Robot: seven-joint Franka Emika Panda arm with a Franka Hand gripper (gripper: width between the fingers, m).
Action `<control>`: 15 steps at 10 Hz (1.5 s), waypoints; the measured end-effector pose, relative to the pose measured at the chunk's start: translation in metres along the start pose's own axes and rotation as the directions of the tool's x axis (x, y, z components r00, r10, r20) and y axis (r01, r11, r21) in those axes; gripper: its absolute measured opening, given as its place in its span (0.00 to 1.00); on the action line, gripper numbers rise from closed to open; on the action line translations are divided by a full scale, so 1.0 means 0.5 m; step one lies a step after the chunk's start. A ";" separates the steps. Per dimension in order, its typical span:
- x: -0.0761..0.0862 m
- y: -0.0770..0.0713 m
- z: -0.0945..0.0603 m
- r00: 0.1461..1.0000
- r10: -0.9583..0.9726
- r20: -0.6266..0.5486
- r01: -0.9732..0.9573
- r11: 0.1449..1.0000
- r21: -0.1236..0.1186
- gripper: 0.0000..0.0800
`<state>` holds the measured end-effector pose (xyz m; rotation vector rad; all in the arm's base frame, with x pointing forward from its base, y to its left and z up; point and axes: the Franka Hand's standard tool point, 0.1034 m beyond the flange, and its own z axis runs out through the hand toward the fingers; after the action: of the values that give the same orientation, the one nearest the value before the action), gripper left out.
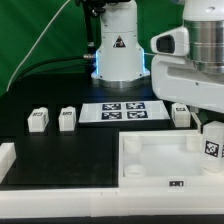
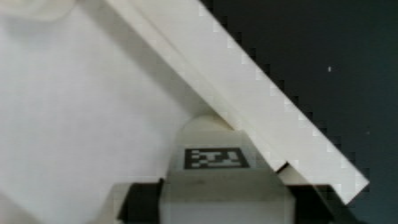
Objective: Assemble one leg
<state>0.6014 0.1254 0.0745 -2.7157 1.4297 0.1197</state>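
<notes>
My gripper [image 2: 217, 200] is shut on a leg [image 2: 217, 158], a small white post with a black-and-white tag; dark fingers [image 2: 139, 202] flank it on both sides. In the exterior view the gripper [image 1: 211, 132] holds this leg [image 1: 213, 147] upright at the right end of the large white panel [image 1: 150, 160], at or just above its right rim. The wrist view shows the panel's raised rim [image 2: 214, 70] running diagonally, with the leg's tip by it. Three more legs lie on the black table: two on the exterior view's left [image 1: 38, 120] [image 1: 68, 118], one behind the panel [image 1: 181, 114].
The marker board [image 1: 125, 111] lies flat in the middle of the table, in front of the robot's white base [image 1: 118, 50]. A white frame [image 1: 60, 195] borders the table's front edge. A green backdrop stands behind.
</notes>
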 end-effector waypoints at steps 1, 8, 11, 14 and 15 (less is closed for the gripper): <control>0.000 -0.002 0.000 0.996 0.090 0.006 -0.090 0.996 0.007 0.37; 0.001 -0.007 0.002 0.921 0.389 0.030 -0.390 0.921 0.023 0.56; -0.001 -0.005 0.003 0.967 0.254 0.030 -0.254 0.967 0.015 0.79; 0.012 0.004 -0.003 0.981 -0.188 0.046 0.190 0.981 -0.037 0.81; 0.017 0.006 -0.005 0.938 -0.342 0.049 0.344 0.938 -0.045 0.81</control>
<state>0.6039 0.1164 0.0758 -2.9368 0.9327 0.1923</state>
